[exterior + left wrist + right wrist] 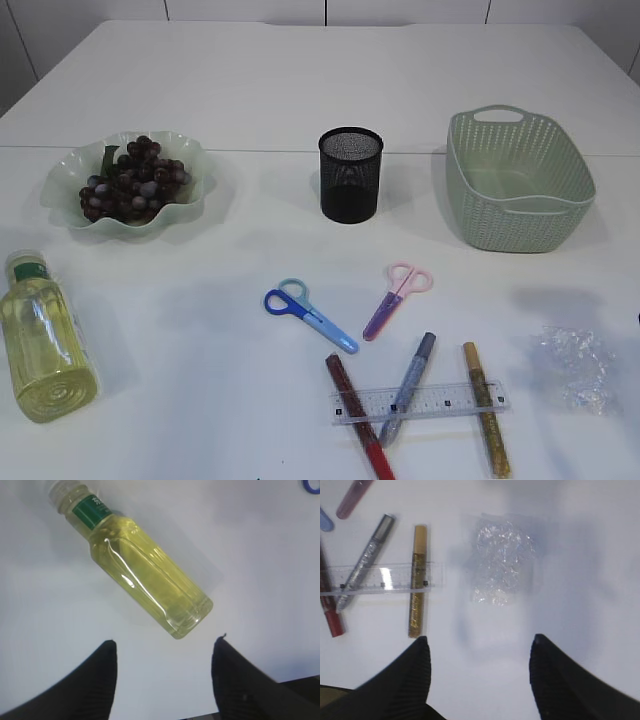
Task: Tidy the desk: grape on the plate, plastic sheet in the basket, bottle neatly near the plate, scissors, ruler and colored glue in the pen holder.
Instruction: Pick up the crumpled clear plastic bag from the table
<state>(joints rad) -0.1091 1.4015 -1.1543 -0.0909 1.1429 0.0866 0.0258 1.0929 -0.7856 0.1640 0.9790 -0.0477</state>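
Observation:
Dark grapes lie on the pale green plate at the back left. The bottle of yellow liquid lies on its side at the left edge. My left gripper hangs open above the table, just short of the bottle's base. Crumpled clear plastic sheet lies at the right, and my right gripper is open just short of the sheet. Blue scissors, pink scissors, a clear ruler and red, silver and gold glue pens lie in front. Neither gripper shows in the exterior view.
The black mesh pen holder stands at the back centre. The green woven basket stands at the back right with nothing visible in it. The ruler lies across the three glue pens, the gold one nearest my right gripper.

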